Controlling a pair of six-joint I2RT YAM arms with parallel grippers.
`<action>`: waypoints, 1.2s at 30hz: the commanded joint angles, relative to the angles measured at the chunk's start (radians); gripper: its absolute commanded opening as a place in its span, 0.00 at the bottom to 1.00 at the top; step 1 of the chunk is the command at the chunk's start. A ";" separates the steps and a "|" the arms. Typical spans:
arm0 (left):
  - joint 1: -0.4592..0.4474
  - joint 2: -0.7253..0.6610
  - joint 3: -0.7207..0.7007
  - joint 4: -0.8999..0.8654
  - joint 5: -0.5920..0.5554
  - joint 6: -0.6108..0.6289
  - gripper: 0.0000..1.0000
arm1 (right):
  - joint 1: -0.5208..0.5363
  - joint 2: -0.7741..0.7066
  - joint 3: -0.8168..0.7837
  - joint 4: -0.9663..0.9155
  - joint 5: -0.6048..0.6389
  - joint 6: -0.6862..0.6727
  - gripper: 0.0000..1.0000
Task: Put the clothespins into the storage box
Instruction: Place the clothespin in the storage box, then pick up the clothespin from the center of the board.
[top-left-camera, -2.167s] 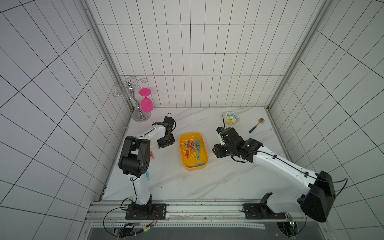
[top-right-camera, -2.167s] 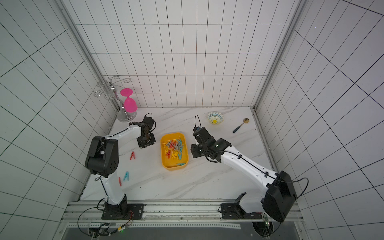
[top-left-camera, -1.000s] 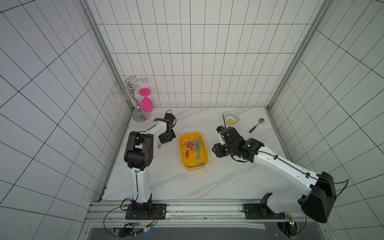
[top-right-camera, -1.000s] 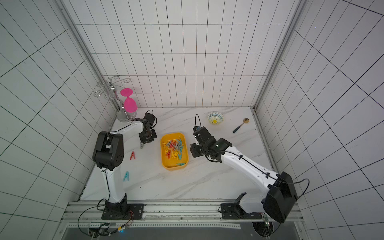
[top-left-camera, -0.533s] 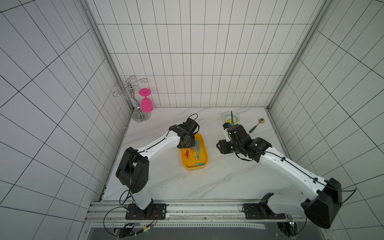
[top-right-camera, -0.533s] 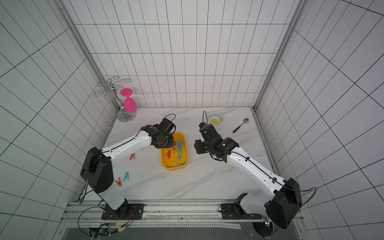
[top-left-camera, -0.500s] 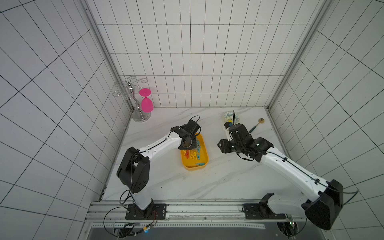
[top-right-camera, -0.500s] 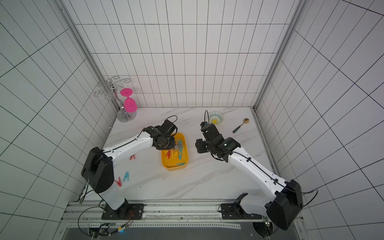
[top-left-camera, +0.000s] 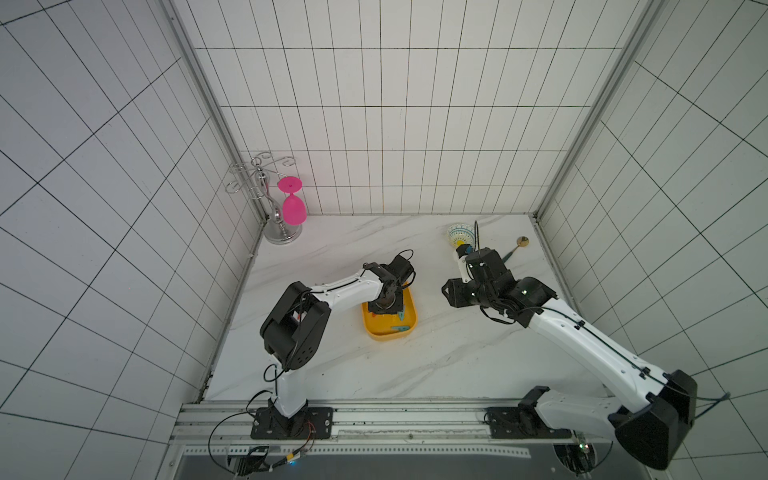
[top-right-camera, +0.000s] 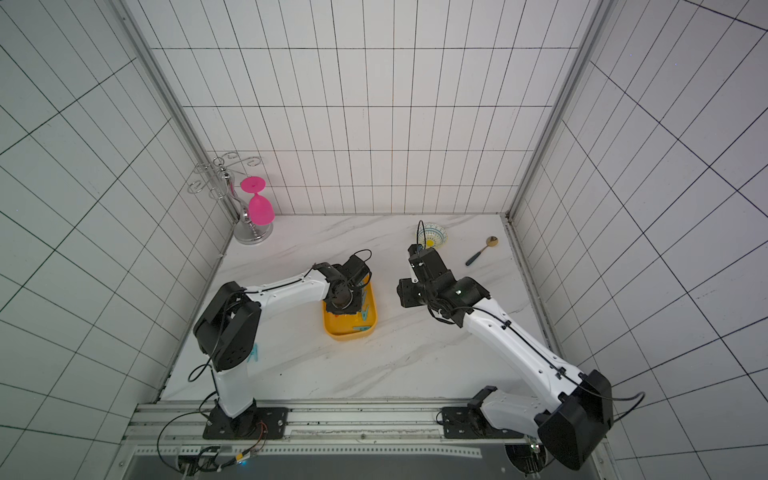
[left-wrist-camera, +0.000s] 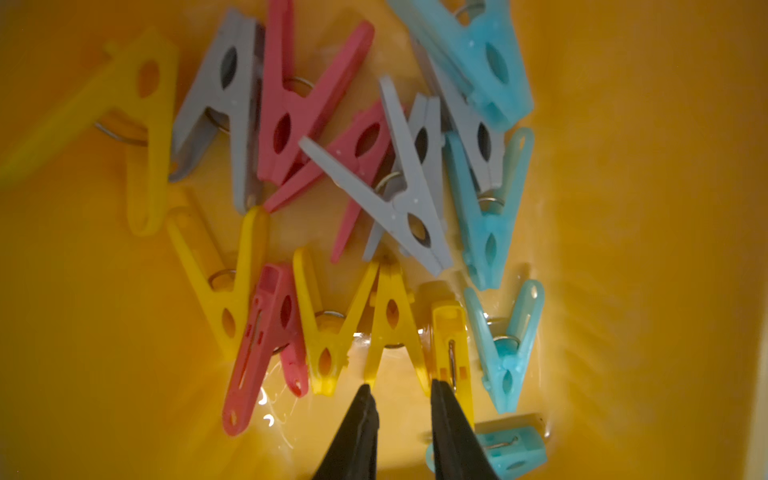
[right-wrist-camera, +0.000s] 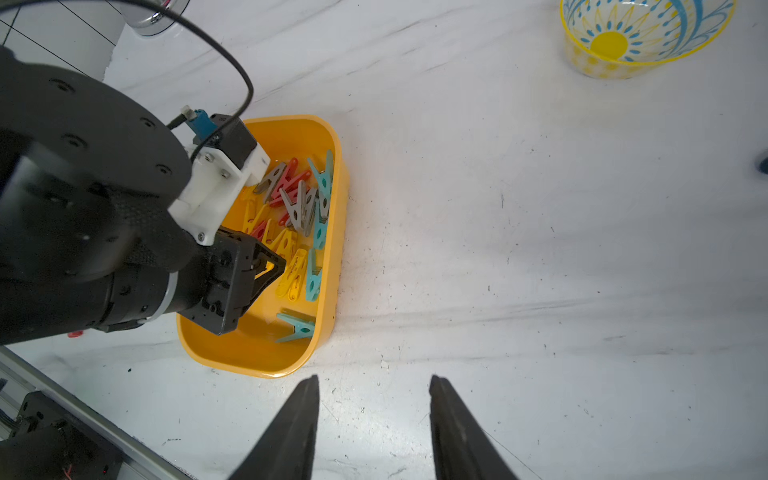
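The yellow-orange storage box (top-left-camera: 390, 336) (top-right-camera: 351, 331) sits mid-table and holds several clothespins (left-wrist-camera: 374, 187) (right-wrist-camera: 299, 208) in yellow, red, grey and teal. My left gripper (left-wrist-camera: 399, 384) (top-left-camera: 384, 308) (top-right-camera: 343, 305) reaches down inside the box. Its jaws stand slightly apart with only bare box floor between them, and a yellow clothespin (left-wrist-camera: 392, 328) lies just past the tips. My right gripper (right-wrist-camera: 374, 378) (top-left-camera: 451, 293) (top-right-camera: 403, 293) hovers open and empty over bare table to the right of the box. One teal clothespin (top-right-camera: 254, 352) lies on the table, half hidden behind the left arm.
A small patterned bowl (top-left-camera: 460, 235) (right-wrist-camera: 636, 37) and a spoon (top-left-camera: 515, 247) lie at the back right. A metal rack (top-left-camera: 278, 232) with a pink glass (top-left-camera: 293, 208) stands in the back left corner. Tiled walls close in three sides.
The left arm swung from the table left of the box to over and into the box, and its jaws are now less open. The right arm drifted slightly toward the bowl.
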 joint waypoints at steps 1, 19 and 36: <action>0.047 -0.110 0.010 -0.002 0.025 0.003 0.31 | -0.005 -0.013 -0.024 -0.014 0.018 -0.012 0.47; 0.545 -0.206 -0.156 -0.039 -0.069 0.022 0.42 | 0.048 0.077 0.017 0.015 -0.022 -0.035 0.47; 0.608 0.001 -0.086 0.000 -0.073 0.015 0.42 | 0.058 0.078 0.057 0.014 -0.029 -0.046 0.47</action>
